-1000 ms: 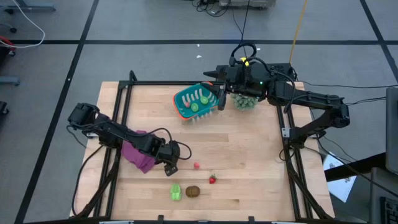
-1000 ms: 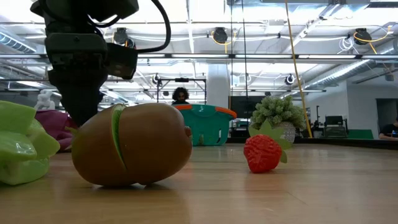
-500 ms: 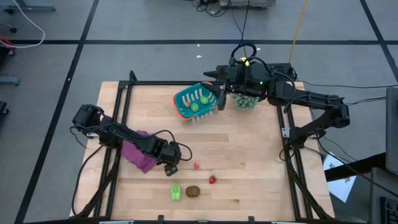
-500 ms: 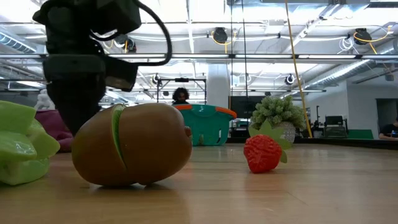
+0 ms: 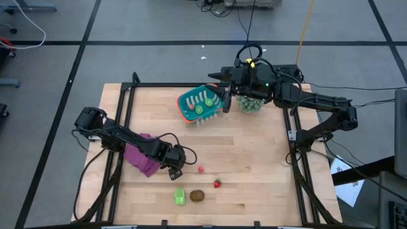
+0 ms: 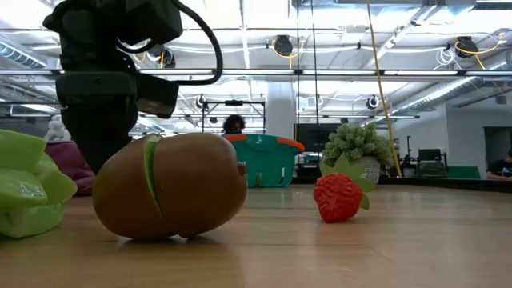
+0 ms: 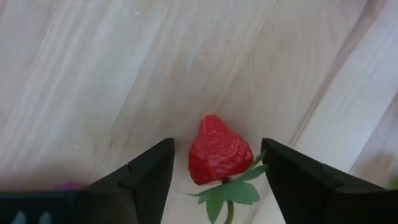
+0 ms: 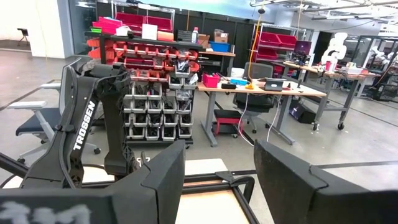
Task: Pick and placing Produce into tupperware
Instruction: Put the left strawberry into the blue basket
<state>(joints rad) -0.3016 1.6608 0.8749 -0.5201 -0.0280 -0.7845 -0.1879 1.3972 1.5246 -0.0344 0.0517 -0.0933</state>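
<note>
My left gripper (image 5: 176, 172) (image 7: 217, 149) points down at the table, open, with a red toy strawberry (image 7: 219, 158) lying on the wood between its fingers. To its right lie a tiny red piece (image 5: 201, 169) and another strawberry (image 5: 217, 183) (image 6: 338, 196). Nearer the table's near edge are a light green piece (image 5: 180, 196) (image 6: 24, 196) and the brown oval (image 5: 198, 195) (image 6: 168, 186). The teal basket (image 5: 200, 105) (image 6: 264, 160) sits tilted at the far side with a light green piece (image 5: 199, 109) inside. My right gripper (image 5: 225, 102) (image 8: 217, 180) is part open, high above the basket's right end. My right gripper hangs high above the basket's right end (image 5: 220, 105), its fingers level and pointing toward the table's left. Its wrist view does not show the basket, and the gripper does not touch it.
A purple cloth (image 5: 141, 158) lies under my left arm. A spiky pale-green plant (image 5: 250, 103) (image 6: 356, 148) stands to the right of the basket. Black frame rails (image 5: 124, 127) run along the table's left and right sides. Bare wood (image 5: 254, 152) fills the table's middle and right.
My left gripper has come down a little toward the table over the strawberry. The right arm, the basket and the loose produce have kept still.
</note>
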